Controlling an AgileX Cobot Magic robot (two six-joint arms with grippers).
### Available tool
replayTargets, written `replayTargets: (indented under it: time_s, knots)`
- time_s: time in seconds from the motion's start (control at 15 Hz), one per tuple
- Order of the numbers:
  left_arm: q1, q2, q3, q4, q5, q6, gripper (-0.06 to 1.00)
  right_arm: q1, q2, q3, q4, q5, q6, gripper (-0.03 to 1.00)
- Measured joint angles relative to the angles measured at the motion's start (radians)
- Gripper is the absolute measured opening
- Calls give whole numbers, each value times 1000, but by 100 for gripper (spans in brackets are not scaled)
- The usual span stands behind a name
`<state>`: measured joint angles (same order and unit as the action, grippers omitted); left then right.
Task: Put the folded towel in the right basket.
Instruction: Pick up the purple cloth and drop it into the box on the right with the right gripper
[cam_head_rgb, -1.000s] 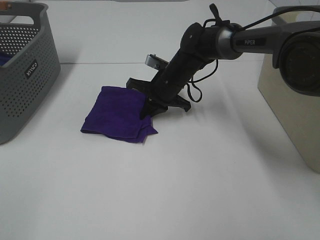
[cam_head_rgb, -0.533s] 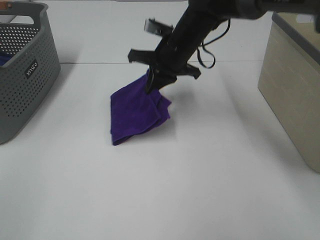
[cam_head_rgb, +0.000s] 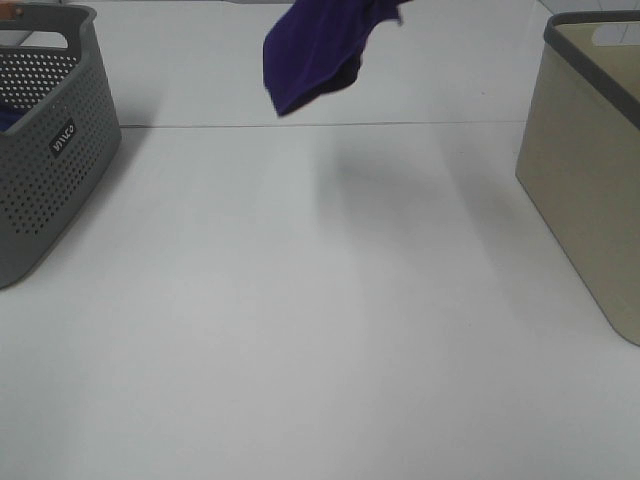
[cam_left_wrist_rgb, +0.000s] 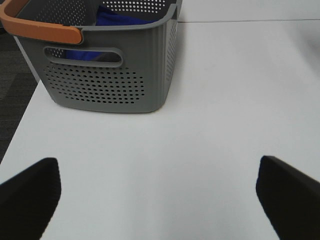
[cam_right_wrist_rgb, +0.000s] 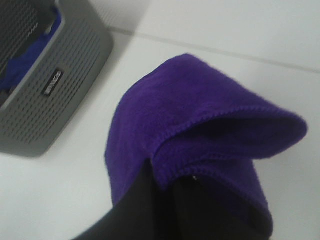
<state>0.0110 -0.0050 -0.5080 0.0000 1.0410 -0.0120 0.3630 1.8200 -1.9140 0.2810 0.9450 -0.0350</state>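
Note:
The folded purple towel (cam_head_rgb: 318, 52) hangs high above the table at the top middle of the exterior view. The right gripper that holds it is cut off by the frame's top edge there. In the right wrist view the towel (cam_right_wrist_rgb: 200, 145) drapes over my right gripper (cam_right_wrist_rgb: 165, 200), whose dark fingers are shut on it. The beige right basket (cam_head_rgb: 590, 170) stands at the right edge, to the right of the towel. My left gripper (cam_left_wrist_rgb: 160, 187) is open and empty; its dark fingertips (cam_left_wrist_rgb: 27, 192) show high over the table.
A grey perforated basket (cam_head_rgb: 45, 140) with an orange handle stands at the far left, with blue cloth inside (cam_left_wrist_rgb: 117, 20). It also shows in the right wrist view (cam_right_wrist_rgb: 45, 85). The white table (cam_head_rgb: 300, 330) lies between the baskets.
My right gripper has lifted the towel off the table and carried it up, to the top of the exterior view. The left arm has not moved.

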Motion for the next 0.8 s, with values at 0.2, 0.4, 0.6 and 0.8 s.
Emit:
replayTargets:
  time_s: [0.2,0.4,0.6,0.8]
  knots:
    - [0,0,0,0,0,0,99,-187,-89,0,-23,-32,8,5]
    - [0,0,0,0,0,0,99,-403,-124,0,-31,-26,8,5]
    - [0,0,0,0,0,0,99,-571,-93,2,-155,74,8,5]
    - [0,0,0,0,0,0,99,-579,-26,2,-221,151,17,5]
